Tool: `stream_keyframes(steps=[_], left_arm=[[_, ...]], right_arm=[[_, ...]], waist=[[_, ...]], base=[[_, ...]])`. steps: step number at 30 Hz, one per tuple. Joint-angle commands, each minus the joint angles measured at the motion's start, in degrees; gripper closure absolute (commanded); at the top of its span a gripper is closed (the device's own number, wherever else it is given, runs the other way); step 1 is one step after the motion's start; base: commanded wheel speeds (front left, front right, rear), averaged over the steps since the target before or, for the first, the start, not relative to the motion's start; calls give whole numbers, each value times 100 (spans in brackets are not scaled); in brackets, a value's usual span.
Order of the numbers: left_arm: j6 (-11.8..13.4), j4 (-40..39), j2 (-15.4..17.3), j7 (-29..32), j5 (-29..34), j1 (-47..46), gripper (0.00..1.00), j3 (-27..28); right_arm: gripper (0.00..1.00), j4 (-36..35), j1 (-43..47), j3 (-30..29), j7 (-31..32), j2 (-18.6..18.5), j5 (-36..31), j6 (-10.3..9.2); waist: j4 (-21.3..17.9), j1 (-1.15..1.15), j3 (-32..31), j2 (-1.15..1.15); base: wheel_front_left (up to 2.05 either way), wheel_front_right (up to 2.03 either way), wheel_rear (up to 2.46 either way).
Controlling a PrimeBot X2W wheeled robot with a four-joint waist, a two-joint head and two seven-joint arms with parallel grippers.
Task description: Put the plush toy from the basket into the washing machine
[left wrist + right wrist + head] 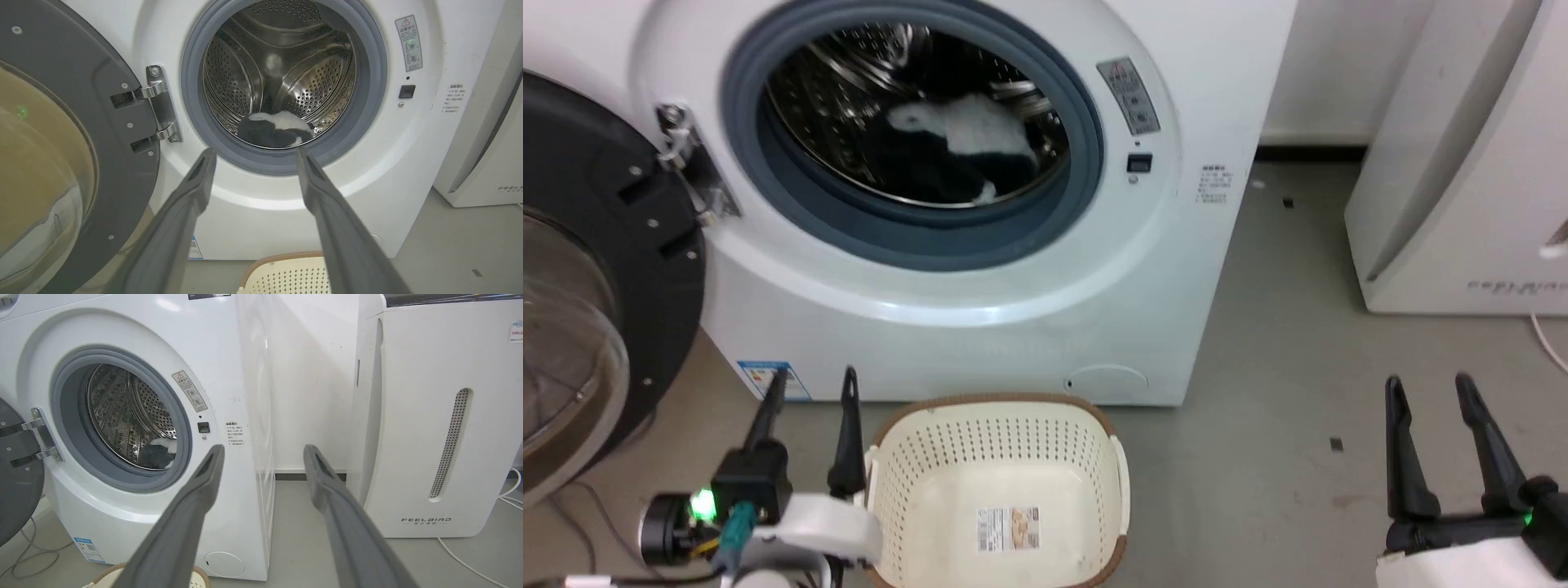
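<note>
Placement reads as done: plush toy [956,143] lies low in the washing machine [980,327] drum, seemingly clear of its gasket. Before the machine the basket [996,406] holds no toy. Both left pincer [814,377] and right pincer [1427,382] stand apart, empty; only retreat from the machine remains.

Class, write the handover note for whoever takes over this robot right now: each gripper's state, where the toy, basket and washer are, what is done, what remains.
Left gripper: open, fingers holding nothing, beside the basket.
Right gripper: open, holding nothing, over the floor to the right.
Plush toy: lying in the drum of the washing machine.
Basket: on the floor before the machine, only a paper label on its bottom.
Done: toy is in the machine.
Left: nothing of the transfer; the door stands open.
</note>
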Motion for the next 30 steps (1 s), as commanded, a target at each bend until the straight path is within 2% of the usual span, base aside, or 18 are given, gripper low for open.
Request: stream_keyframes(steps=[1, 10, 11, 30], left_arm=[[-20, -34, -10, -25, 2, 80, 0, -11], [-46, -150, -82, -25, 2, 490, 0, -97], [-45, -123, -59, 4, -24, 428, 100, -102], [-52, -249, -70, 204, 3, 450, 100, -100]], right_arm=[[0, 15, 80, -10, -25, 0, -42, -4], [0, 38, 318, -36, -25, 0, -52, -4], [100, 22, 253, -29, 3, 0, 1, 0], [100, 64, 180, 41, 198, 0, -97, -1]], waist=[[80, 1, -123, 0], [148, 1, -288, 0], [146, 1, -288, 0], [104, 1, -289, 0]], base=[[0, 0, 0], [0, 0, 0], [0, 0, 0], [0, 0, 0]])
